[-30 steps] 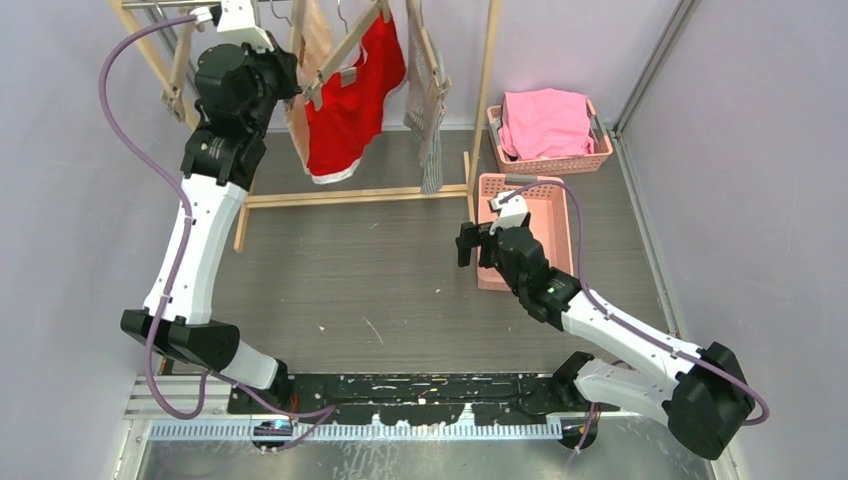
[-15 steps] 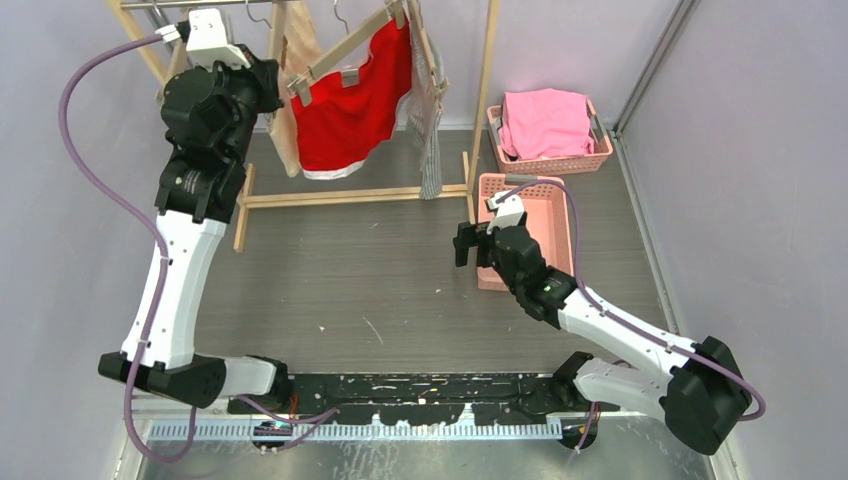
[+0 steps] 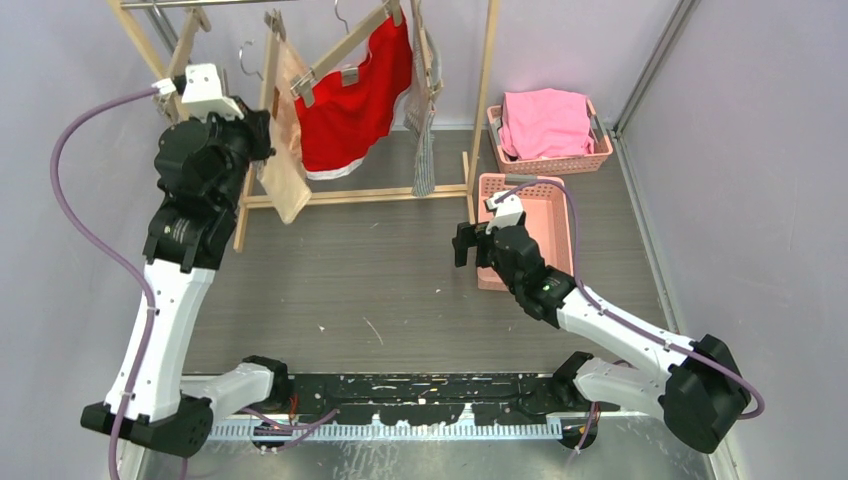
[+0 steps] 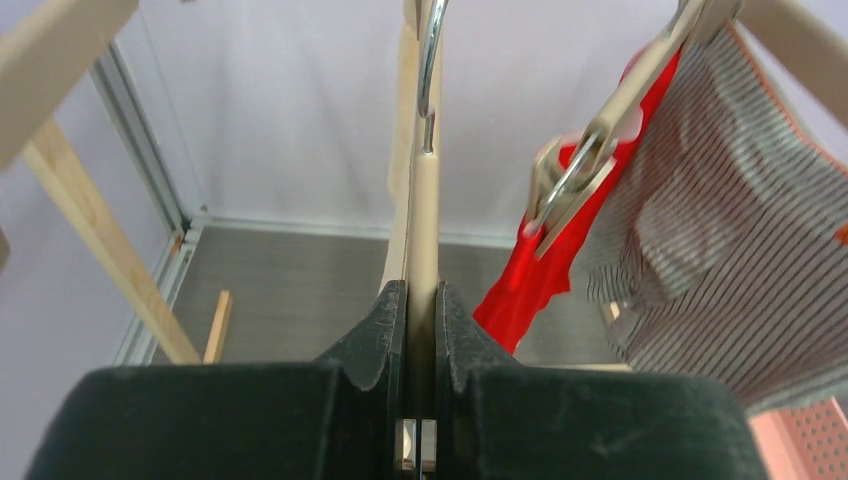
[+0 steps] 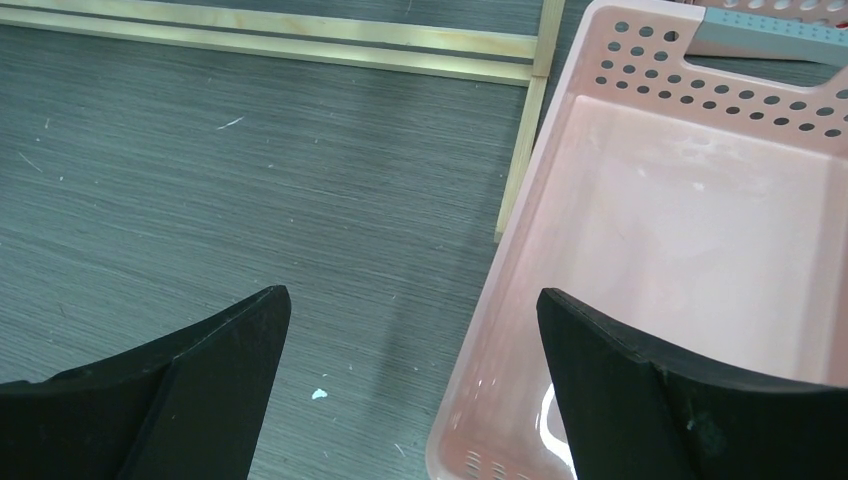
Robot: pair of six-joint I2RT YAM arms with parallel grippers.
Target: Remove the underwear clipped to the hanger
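pink cloth point(image 3: 545, 120) fills far basket point(image 3: 560, 163); right gripper point(image 5: 412, 293) gapes beside near basket point(image 3: 556, 240).

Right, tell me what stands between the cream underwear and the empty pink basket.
The red underwear and the striped underwear hang to the right of the cream underwear, and the rack's upright post stands just left of the empty pink basket. The right arm, jaws open, hovers at that basket's left edge.

- Underwear point(image 3: 350, 110) hangs from hangers point(image 3: 345, 45) at the rack point(image 3: 487, 90), far left.
- The near basket point(image 3: 555, 225) sits right of the rack, the far basket point(image 3: 560, 163) behind it.
- A cloth point(image 3: 545, 120) lies in the far basket.
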